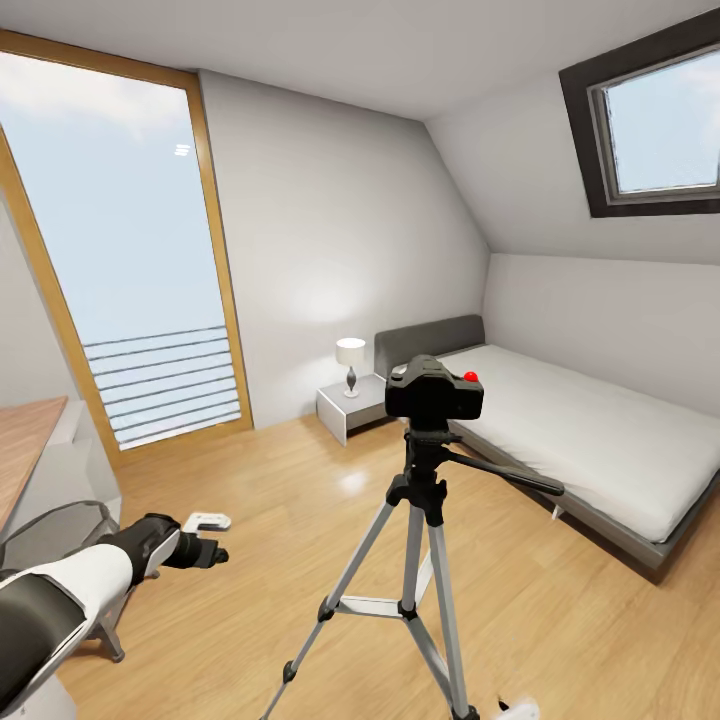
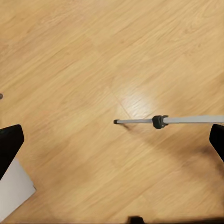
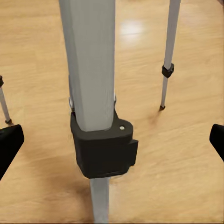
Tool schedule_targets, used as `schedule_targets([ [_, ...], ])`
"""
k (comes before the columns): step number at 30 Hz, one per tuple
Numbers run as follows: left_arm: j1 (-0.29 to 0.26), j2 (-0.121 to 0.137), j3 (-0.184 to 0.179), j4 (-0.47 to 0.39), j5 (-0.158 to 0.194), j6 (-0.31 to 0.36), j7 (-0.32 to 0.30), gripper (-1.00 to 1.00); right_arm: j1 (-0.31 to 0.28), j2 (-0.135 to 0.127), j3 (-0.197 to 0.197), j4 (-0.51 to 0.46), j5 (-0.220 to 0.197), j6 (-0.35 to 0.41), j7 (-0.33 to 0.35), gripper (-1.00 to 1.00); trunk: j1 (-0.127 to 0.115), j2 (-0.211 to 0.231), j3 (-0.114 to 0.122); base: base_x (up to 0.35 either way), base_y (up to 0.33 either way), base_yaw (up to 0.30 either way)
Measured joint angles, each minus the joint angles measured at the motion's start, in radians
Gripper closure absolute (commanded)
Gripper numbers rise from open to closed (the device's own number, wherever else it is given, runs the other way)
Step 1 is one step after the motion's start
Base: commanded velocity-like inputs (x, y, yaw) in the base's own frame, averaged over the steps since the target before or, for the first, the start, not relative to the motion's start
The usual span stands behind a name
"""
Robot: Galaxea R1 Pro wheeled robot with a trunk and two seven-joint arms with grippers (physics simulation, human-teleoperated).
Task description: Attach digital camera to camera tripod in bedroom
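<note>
The digital camera (image 1: 435,392), black with a red button on top, sits on the head of the camera tripod (image 1: 420,520), which stands mid-room on the wood floor. The tripod's long black handle points right toward the bed. My left gripper (image 1: 205,553) hangs low to the tripod's left, open and empty. In the left wrist view its fingers (image 2: 9,144) are spread wide over the floor, with one tripod leg (image 2: 186,120) beyond them. My right gripper (image 3: 112,144) is open, close in front of a silver tripod leg with a black clamp (image 3: 103,149), not touching it.
A grey bed (image 1: 600,440) lies at the right, with a nightstand (image 1: 345,410) and a lamp (image 1: 350,362) beside it. The tall wood-framed window (image 1: 130,250) is at the left. A desk (image 1: 25,440) and a chair (image 1: 60,530) stand near my left arm.
</note>
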Motion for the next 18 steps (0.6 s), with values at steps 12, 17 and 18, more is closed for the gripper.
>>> schedule_targets([
  [12, 0.060, 0.000, 0.000, 0.000, 0.001, -0.004, 0.005, -1.00, 0.000, 0.000, 0.001, 0.220, 0.000, -0.119, 0.001, -1.00, 0.000, 0.000, 0.000, 0.000, 0.000, 0.000],
  [17, 0.087, 0.000, 0.000, 0.000, 0.001, -0.004, 0.031, -1.00, 0.002, 0.000, 0.002, 0.295, 0.001, -0.145, 0.001, -1.00, 0.000, 0.000, 0.000, 0.000, 0.000, 0.000],
  [18, 0.091, 0.000, 0.000, 0.000, 0.001, -0.004, 0.038, -1.00, 0.002, 0.000, 0.002, 0.302, 0.001, -0.147, 0.002, -1.00, 0.000, 0.000, 0.000, 0.000, 0.000, 0.000],
])
